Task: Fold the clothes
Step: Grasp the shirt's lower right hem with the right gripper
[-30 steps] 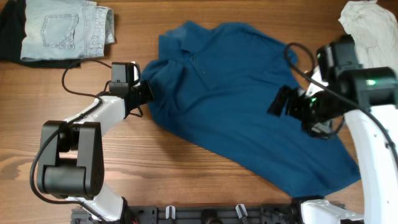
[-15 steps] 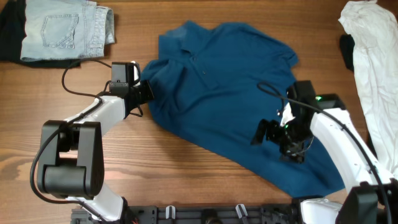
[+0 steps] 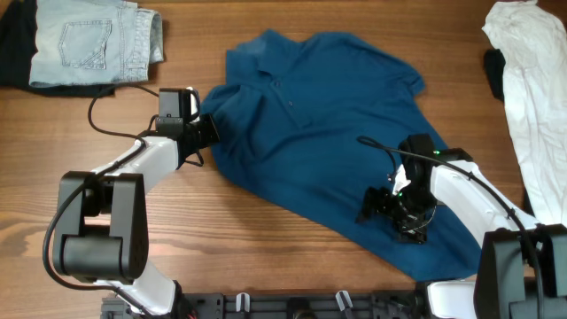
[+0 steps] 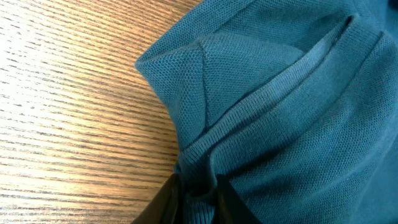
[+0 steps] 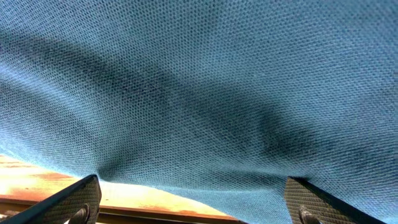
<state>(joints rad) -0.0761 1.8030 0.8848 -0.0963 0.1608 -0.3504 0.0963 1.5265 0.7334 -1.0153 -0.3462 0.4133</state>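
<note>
The left gripper (image 3: 211, 131), clamped on the edge of the blue polo shirt (image 3: 319, 124), has free wooden table (image 3: 266, 244) toward its own base and to its outer side. Ahead and outward of it, folded pale jeans (image 3: 93, 40) on a dark cloth (image 3: 11, 49) block the corner, and its black cable (image 3: 111, 96) loops between. The right gripper (image 3: 368, 208), jaws spread wide, has shirt beneath and all round it; well outward, past a bare strip, a white garment (image 3: 536, 115) bars the way.

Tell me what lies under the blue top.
Only the wooden table shows, bare around the edges of the blue top. Anything else beneath the spread cloth is covered and cannot be seen.
</note>
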